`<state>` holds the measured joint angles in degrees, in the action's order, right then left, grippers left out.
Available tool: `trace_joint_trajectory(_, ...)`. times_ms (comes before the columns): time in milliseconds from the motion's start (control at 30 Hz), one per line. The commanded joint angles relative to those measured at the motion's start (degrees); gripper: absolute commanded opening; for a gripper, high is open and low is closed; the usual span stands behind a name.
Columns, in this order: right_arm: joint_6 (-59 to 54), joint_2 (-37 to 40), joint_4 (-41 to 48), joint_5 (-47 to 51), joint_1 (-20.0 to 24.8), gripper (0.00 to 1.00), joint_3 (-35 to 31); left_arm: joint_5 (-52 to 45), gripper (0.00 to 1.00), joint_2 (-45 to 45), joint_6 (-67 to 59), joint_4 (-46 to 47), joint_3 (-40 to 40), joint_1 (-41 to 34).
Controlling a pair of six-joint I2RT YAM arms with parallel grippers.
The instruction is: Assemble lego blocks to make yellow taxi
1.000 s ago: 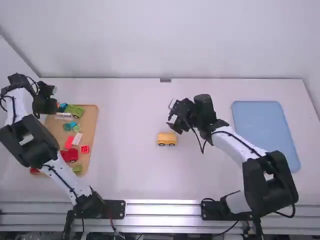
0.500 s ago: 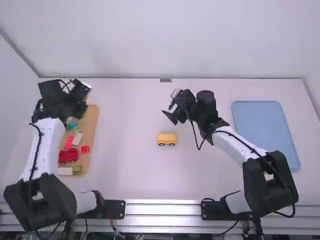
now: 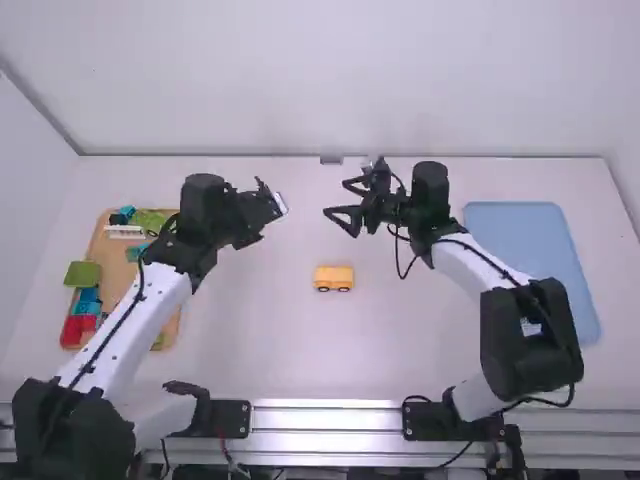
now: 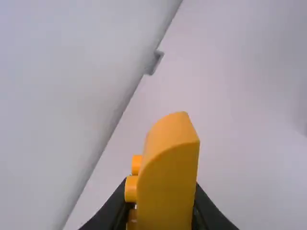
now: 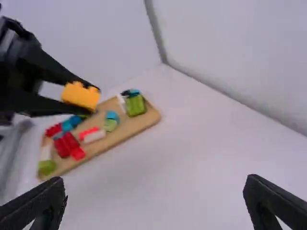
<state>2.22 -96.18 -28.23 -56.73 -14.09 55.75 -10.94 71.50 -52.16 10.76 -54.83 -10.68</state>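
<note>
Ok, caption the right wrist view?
Beyond the open right claw, the left claw grips a studded orange brick against the wooden tray of blocks.

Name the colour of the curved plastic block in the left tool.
The block is yellow-orange, clearest in the left wrist view.

The left arm [image 3: 135, 325] hides the middle and near right of the wooden tray [image 3: 110, 262] – some blocks there can't be made out – and its elbow is cut off at the high view's bottom edge. The orange block [image 4: 168, 182] runs off the left wrist view's bottom edge, covering part of the left gripper [image 3: 262, 212]. In the right wrist view, the tray's blocks are blurred.
</note>
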Motion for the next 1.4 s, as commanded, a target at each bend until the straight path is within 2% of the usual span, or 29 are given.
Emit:
trace_joint_trajectory(0, 6.9, -3.6, -0.3, -10.4, 0.0, 0.98, 3.0, 0.5, 0.02, 1.3, -0.4, -0.8, 0.3, -2.4)
trace_joint_trajectory(167, 9.5, -8.0, -0.3, -12.6, -1.1, 0.90, 5.6, 3.8, 0.02, 7.1, 0.2, -4.7, 0.3, -6.3)
trace_joint_trajectory(400, 10.1, -8.5, 0.6, -11.4, -2.6, 0.84, 6.0, 4.5, 0.02, 13.6, 1.5, -10.3, 0.3, -8.5)
trace_joint_trajectory(567, 10.8, -8.5, 4.0, -5.3, -2.8, 0.79, 6.0, 1.6, 0.02, 13.9, 3.3, -11.7, 0.3, -9.0)
trace_joint_trajectory(1033, 9.4, -8.5, 4.7, -5.2, -2.7, 0.77, 6.0, -6.8, 0.02, 13.9, 2.8, -10.2, 0.3, -9.6)
trace_joint_trajectory(1367, 8.5, -8.5, 6.0, -4.5, -2.7, 0.65, 6.0, -7.7, 0.02, 13.9, 2.8, -10.6, 0.3, -9.6)
